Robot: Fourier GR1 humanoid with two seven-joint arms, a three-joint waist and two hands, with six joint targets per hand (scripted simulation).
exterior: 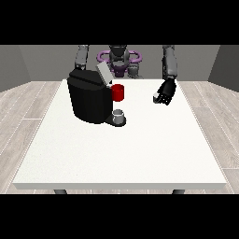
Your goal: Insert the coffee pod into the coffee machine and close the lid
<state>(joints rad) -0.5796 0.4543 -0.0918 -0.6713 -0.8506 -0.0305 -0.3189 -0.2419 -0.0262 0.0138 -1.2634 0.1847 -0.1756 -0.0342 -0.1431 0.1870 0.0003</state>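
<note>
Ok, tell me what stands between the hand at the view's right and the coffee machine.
Nothing visible does: only bare table lies between that hand and the coffee machine. A red thing at the machine sits on its side facing the hand.

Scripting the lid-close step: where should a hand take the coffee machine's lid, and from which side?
Probably the lid's raised upper edge, the end farthest from where it meets the coffee machine. It stands open, a flat flap tilted up towards the view's left, so come from above, on the robot's side. The hand at the view's right hangs apart from it.
</note>
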